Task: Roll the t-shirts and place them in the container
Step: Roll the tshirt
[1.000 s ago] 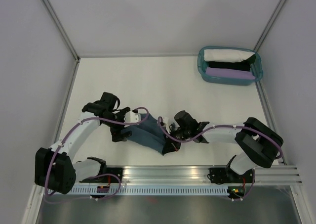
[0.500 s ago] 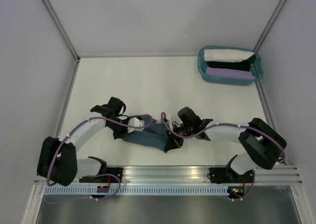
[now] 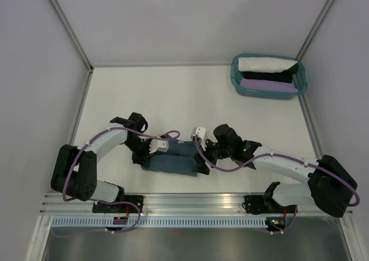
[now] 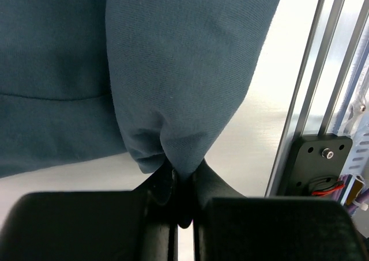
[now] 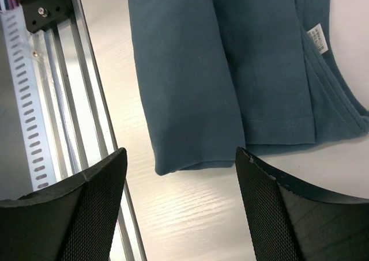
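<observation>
A slate-blue t-shirt (image 3: 174,162) lies folded into a narrow band near the table's front edge, between the two arms. My left gripper (image 3: 151,153) is at its left end. In the left wrist view the jaws are shut on a pinched fold of the blue cloth (image 4: 183,170), and the t-shirt (image 4: 179,65) hangs ahead of them. My right gripper (image 3: 203,157) is at the band's right end. In the right wrist view it (image 5: 180,157) stands open just above the t-shirt (image 5: 190,82), whose rolled end and neck label (image 5: 317,31) show, with nothing held.
A teal basket (image 3: 233,75) at the back right holds white, black and purple folded cloths. The aluminium rail (image 3: 196,202) runs along the front edge, close to the shirt, and shows as the rail (image 4: 323,82) and the rail (image 5: 57,94) in both wrist views. Grey walls enclose the table.
My left gripper has closed on the shirt's left end. My right gripper has opened and let the cloth go. The shirt's band now lies more level, and the right arm has risen and stretched out.
</observation>
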Controlling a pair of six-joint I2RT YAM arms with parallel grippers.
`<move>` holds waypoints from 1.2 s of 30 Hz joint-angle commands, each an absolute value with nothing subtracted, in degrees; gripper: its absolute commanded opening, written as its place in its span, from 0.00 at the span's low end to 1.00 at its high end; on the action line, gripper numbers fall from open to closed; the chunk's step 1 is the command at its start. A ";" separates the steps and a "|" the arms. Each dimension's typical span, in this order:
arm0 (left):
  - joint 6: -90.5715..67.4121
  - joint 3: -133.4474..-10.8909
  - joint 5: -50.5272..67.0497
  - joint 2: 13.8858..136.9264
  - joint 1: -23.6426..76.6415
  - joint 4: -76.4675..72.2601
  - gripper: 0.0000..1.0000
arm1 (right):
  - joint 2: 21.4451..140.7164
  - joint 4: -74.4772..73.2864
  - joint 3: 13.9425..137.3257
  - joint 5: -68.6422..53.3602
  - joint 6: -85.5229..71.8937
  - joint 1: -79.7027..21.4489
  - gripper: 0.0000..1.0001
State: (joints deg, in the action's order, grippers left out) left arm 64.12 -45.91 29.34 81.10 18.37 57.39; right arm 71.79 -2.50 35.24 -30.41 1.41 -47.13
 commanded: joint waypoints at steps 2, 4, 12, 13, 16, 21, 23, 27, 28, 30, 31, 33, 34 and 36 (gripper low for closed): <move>63.98 -47.72 31.55 82.96 17.76 59.94 0.02 | 73.82 -2.10 36.38 -23.56 3.69 -51.85 0.80; 63.81 -47.81 31.81 83.67 17.58 60.03 0.02 | 77.68 -3.51 38.66 -20.32 3.52 -55.61 0.80; 66.44 -47.02 33.83 83.67 15.82 61.69 0.02 | 86.04 -1.93 39.72 -6.24 -7.55 -60.65 0.63; 66.79 -47.28 34.10 83.67 15.12 62.31 0.02 | 86.39 -2.19 39.90 -8.59 -8.08 -60.47 0.54; 68.81 -47.29 34.80 83.15 13.89 66.70 0.02 | 85.79 -2.02 39.46 -16.48 -10.62 -59.77 0.17; 72.15 -43.95 35.50 78.58 13.19 70.49 0.04 | 81.83 2.81 38.06 -34.08 -18.01 -59.24 0.01; 72.25 -43.15 35.77 76.65 12.57 69.53 0.20 | 83.31 3.34 38.49 -41.52 -18.89 -58.10 0.00; 66.54 -46.04 36.73 77.87 10.90 64.34 0.43 | 87.27 1.15 38.85 -45.44 -15.30 -50.91 0.00; 64.79 -46.66 37.61 78.05 10.90 63.81 0.44 | 87.71 1.06 38.76 -45.70 -15.03 -49.84 0.00; 63.64 -48.16 40.50 78.31 10.81 63.28 0.48 | 88.15 2.19 38.41 -46.66 -15.20 -47.56 0.00; 62.15 -48.43 41.30 78.40 10.81 62.93 0.50 | 88.24 2.63 38.41 -46.84 -15.29 -46.77 0.00; 60.83 -48.95 43.05 79.18 10.81 61.53 0.52 | 88.50 3.43 38.67 -47.28 -15.29 -45.27 0.00; 60.12 -48.96 43.50 79.80 10.81 61.18 0.53 | 89.20 3.69 38.93 -47.98 -15.03 -45.00 0.00; 59.24 -49.22 44.21 81.99 10.81 60.03 0.52 | 90.17 4.22 39.20 -48.69 -14.77 -44.48 0.00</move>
State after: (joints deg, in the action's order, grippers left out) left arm 62.52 -47.51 38.59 79.46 10.98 62.59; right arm 88.84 0.32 38.28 -44.25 -15.40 -45.19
